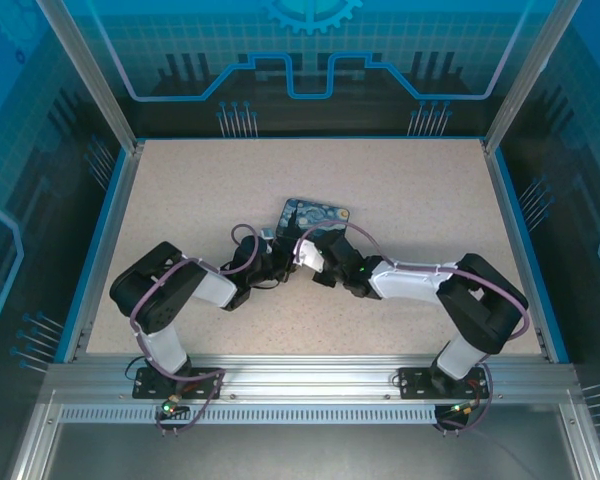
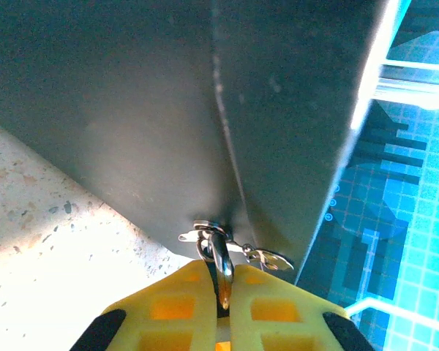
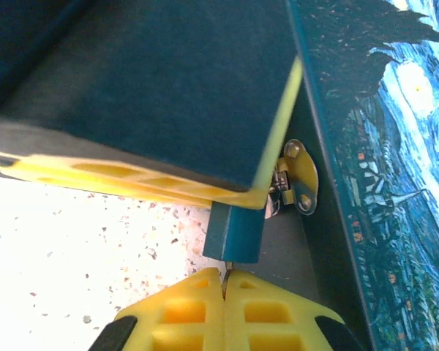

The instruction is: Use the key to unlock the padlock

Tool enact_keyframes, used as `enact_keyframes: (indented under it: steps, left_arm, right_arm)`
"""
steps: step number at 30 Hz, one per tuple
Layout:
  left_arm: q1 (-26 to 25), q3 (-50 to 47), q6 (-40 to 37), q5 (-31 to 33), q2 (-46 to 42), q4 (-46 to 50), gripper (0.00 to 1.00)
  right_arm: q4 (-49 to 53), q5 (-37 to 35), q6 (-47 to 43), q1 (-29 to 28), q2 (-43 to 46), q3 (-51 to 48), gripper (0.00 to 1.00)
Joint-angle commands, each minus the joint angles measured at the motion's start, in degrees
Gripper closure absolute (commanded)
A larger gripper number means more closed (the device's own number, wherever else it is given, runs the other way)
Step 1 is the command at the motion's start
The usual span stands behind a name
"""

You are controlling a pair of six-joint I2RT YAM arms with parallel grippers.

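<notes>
Under both arms, bench [image 1: 410, 180]: speckled beige top with a blue rim.
Arms: left arm [image 1: 170, 290] and right arm [image 1: 470, 300] both reach inward and meet near the middle of the bench, at the near edge of the tin [image 1: 310, 212].
Tin: rectangular box lying flat just beyond the meeting point, lid painted in blue and yellow swirls. Its plain grey side wall faces the left wrist camera.
Left pincer [image 2: 219, 276]: yellow fingers drawn together and clamped on the padlock [image 2: 221, 252]. The tips are right up against the tin's side wall.
Right pincer [image 3: 224, 278]: yellow fingers closed tip to tip, pinching the key [image 3: 228, 267]. The tips sit right at the padlock's free end, and the left pincer's finger lies across the right wrist view above them.
Hasp [image 3: 298, 175]: small silver plate with two rivets on the tin's side wall, close under the lid edge.
Padlock [image 3: 234, 234]: small dark block by the hasp, poking out from under the left pincer's finger in the right wrist view. In the left wrist view its thin shackle loop runs from between the fingers up to the hasp.
Key: thin dark sliver, mostly hidden between the right pincer's fingertips. Its end meets the padlock's underside; whether it sits inside the keyhole, cannot tell.
</notes>
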State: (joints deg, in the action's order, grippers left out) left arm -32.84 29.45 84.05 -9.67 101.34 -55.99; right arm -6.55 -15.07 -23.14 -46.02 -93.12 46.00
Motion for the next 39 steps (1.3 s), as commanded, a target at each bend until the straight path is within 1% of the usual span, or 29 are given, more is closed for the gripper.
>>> enact_keyframes:
  steps: [1, 4, 8, 11, 17, 22, 25, 27, 31, 34, 36, 38, 39]
  left_arm:
    - [-0.5, 0.4, -0.1, -0.6, 0.6, -5.3, 1.0]
    - [-0.4, -0.3, -0.7, -0.7, 0.7, -5.5, 1.0]
    - [-0.4, -1.4, -1.7, -1.2, 0.8, -5.5, 1.0]
    - [-0.5, -2.0, -2.8, -1.6, 0.6, -5.1, 1.0]
    - [-0.4, -2.4, -3.9, -3.3, 1.4, -4.7, 1.0]
    - [-0.5, -2.8, -5.4, -3.8, 1.8, -3.8, 1.0]
    - [-0.5, -3.1, -6.0, -4.2, 2.7, -3.7, 1.0]
    - [-0.5, -3.4, -5.4, -4.1, 3.8, -5.1, 1.0]
    - [-0.4, -3.5, -4.5, -4.0, 6.3, -7.6, 1.0]
    - [-0.5, -3.7, -4.6, -3.4, 7.2, -7.7, 0.99]
    - [-0.4, -3.8, -4.8, -3.0, 7.2, -7.3, 0.88]
    - [-0.5, -4.1, -5.1, -2.7, 7.0, -7.4, 0.72]
    - [-0.4, -4.4, -5.0, -2.4, 6.8, -7.4, 0.66]
  right_arm:
    - [-0.1, 13.8, 5.0, 0.7, 2.2, 1.9, 1.0]
    - [-0.5, 20.0, 7.9, 3.1, 2.6, 1.9, 1.0]
    - [-1.7, 30.6, 12.2, 7.1, 2.8, 1.6, 1.0]
    - [-2.5, 36.5, 14.8, 9.4, 2.9, 1.5, 1.0]
    - [-4.8, 44.9, 19.8, 13.1, 2.0, 1.2, 1.0]
    - [-5.3, 49.7, 22.9, 15.0, 0.4, 2.3, 1.0]
    - [-3.9, 49.9, 23.2, 15.0, -0.6, 3.4, 1.0]
    - [-3.5, 48.2, 22.9, 14.7, -0.7, 3.0, 1.0]
    - [-2.3, 42.5, 22.9, 13.4, -1.2, 1.7, 1.0]
    - [-2.0, 38.0, 24.2, 12.2, -1.2, 0.8, 1.0]
    - [-2.0, 36.2, 25.1, 11.2, -1.5, 0.4, 1.0]
    - [-2.1, 33.9, 25.9, 10.2, -2.0, 0.1, 1.0]
    - [-2.4, 33.5, 26.1, 10.0, -2.1, -0.1, 1.0]
